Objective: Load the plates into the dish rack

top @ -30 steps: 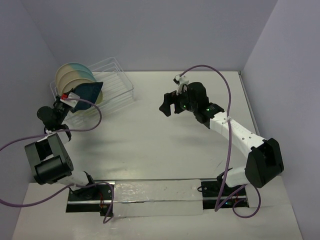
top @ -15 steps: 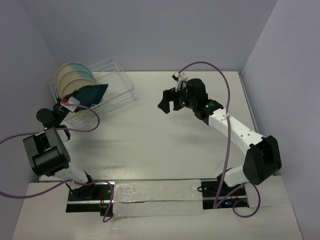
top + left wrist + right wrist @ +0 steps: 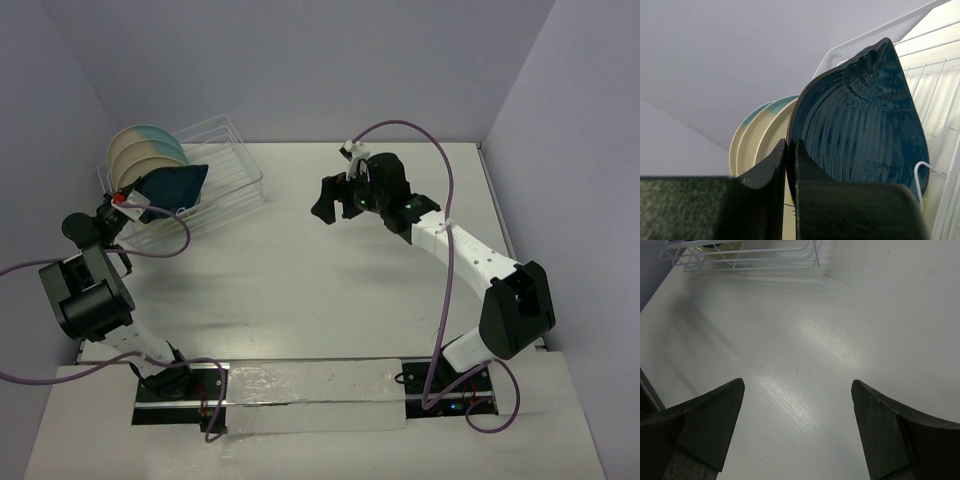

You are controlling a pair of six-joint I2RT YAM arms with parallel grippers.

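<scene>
The dish rack (image 3: pixel 240 150) stands at the table's back left. Three round beige plates (image 3: pixel 140 152) stand upright in its left end. The dark-teal leaf-shaped plate (image 3: pixel 178 184) stands tilted in front of them inside the rack. My left gripper (image 3: pixel 130 205) is shut on this plate's lower left rim. In the left wrist view the fingers (image 3: pixel 767 170) pinch the teal plate (image 3: pixel 860 125) at its edge, my gripper (image 3: pixel 790 148) closed, with the beige plates (image 3: pixel 757 140) behind and the rack's wires (image 3: pixel 935 65) at right. My right gripper (image 3: pixel 332 208) hangs open and empty over mid-table (image 3: pixel 797 390).
The rack's right half holds no plates. The purple side wall is close behind the left gripper. The right wrist view shows bare white table and the rack's near corner (image 3: pixel 765 262) at the top. Purple cables loop from both arms.
My left gripper has moved left and back, carrying the teal plate closer against the beige plates in the rack. My right arm has shifted slightly left, still open.
</scene>
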